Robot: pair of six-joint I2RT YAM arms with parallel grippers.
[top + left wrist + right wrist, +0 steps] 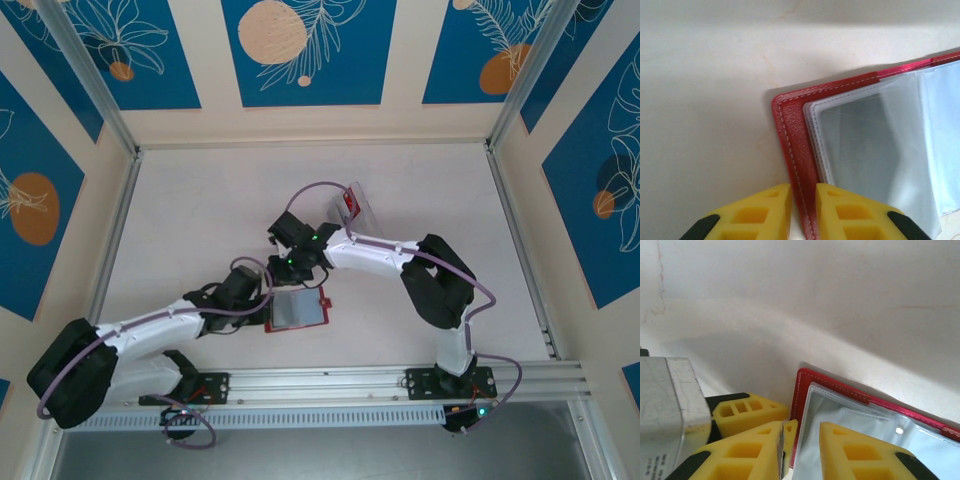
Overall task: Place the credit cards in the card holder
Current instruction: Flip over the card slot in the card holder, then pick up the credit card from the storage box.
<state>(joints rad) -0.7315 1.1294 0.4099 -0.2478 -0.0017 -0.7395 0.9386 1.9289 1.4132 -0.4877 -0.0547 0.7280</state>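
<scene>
The card holder (297,311) lies open on the table, red with clear sleeves facing up. My left gripper (264,303) is at its left edge. In the left wrist view the holder's stitched red edge (790,145) runs between the yellow fingers (767,212) of the left gripper (803,210), which stands slightly open with table showing beside the edge. My right gripper (293,283) hovers over the holder's far left corner. It (802,450) is open, with the clear sleeve (850,415) showing in its gap. A red credit card (349,203) stands in the clear tray behind.
The clear plastic tray (358,210) sits on the table behind the right forearm. Metal frame rails (115,230) border the table left and right. Both arms crowd the middle near the holder. The left gripper's yellow finger (747,412) shows beside the right one.
</scene>
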